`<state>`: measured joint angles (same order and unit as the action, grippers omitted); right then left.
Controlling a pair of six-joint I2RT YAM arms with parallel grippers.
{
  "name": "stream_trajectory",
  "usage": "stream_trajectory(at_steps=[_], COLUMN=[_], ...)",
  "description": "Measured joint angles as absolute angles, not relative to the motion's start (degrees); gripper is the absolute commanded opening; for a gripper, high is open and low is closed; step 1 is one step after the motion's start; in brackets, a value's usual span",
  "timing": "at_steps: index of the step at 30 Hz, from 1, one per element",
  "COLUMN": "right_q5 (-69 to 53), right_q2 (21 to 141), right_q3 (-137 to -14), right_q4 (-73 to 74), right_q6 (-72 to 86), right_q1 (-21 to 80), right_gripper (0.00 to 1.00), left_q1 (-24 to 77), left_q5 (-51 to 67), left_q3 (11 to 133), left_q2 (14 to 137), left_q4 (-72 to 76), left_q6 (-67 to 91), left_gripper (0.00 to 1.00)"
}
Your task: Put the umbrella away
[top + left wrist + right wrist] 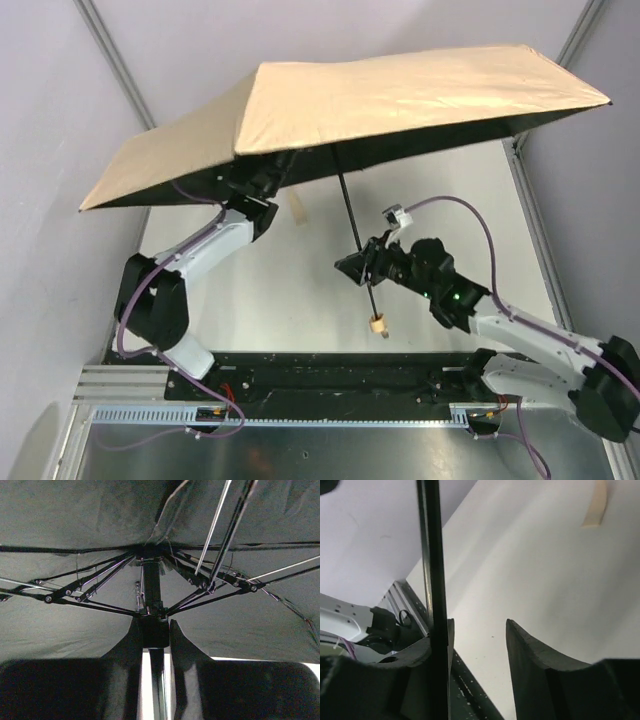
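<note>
Right gripper stands released around the thin shaft, which leans on only one of its fingers, just above the small handle. Farther up, the left gripper looks clenched on the runner under the canopy of the umbrella, fully spread over both arms. To fold it well, I think the lower claw should clamp the shaft firmly, so the runner slides straight down without tilting.

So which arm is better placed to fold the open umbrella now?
Left. The left gripper pinches the slider of the umbrella under the ribs, ready to pull down. The right gripper stands open, the shaft touching one finger only.
</note>
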<state>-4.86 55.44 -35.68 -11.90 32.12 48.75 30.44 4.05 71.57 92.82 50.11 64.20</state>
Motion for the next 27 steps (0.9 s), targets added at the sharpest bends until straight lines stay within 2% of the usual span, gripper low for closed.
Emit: stream_trajectory(at_steps=[5, 10, 14, 22, 23, 25, 27], right_q5=[-11.6, -12.4, -13.2, -11.4, -11.4, -11.9, -13.0], right_q2=[68.8, 80.3, 84.3, 85.1, 85.1, 85.1, 85.1], right_q3=[-40.7, -44.4, -44.3, -44.3, -44.3, -44.3, -44.4], right_q4=[-18.5, -27.0, -27.7, -29.1, -29.0, -28.7, -28.0], right_q6=[32.5, 33.8, 33.0, 28.8, 28.3, 27.3, 26.7], right_q1=[42.8, 41.6, 42.2, 43.7, 43.7, 43.6, 43.1], right_gripper=[0.00, 0.00, 0.00, 0.00, 0.02, 0.20, 0.30], left_q1=[30.6, 32.0, 30.7, 30.1, 30.1, 29.9, 29.6], left_q5=[2.3, 5.2, 5.1, 4.8, 4.5, 4.1, 4.3], left_q3=[66.3, 56.4, 50.5, 47.6, 47.0, 46.4, 46.4], left_q2=[87.9, 85.8, 85.8, 84.6, 84.6, 84.6, 84.6], left_q4=[51.1, 55.7, 56.7, 59.5, 60.4, 61.0, 60.9], left_q6=[58.9, 57.6, 57.6, 58.5, 59.0, 59.9, 60.3], left_gripper=[0.00, 0.00, 0.00, 0.00, 0.00, 0.00, 0.00])
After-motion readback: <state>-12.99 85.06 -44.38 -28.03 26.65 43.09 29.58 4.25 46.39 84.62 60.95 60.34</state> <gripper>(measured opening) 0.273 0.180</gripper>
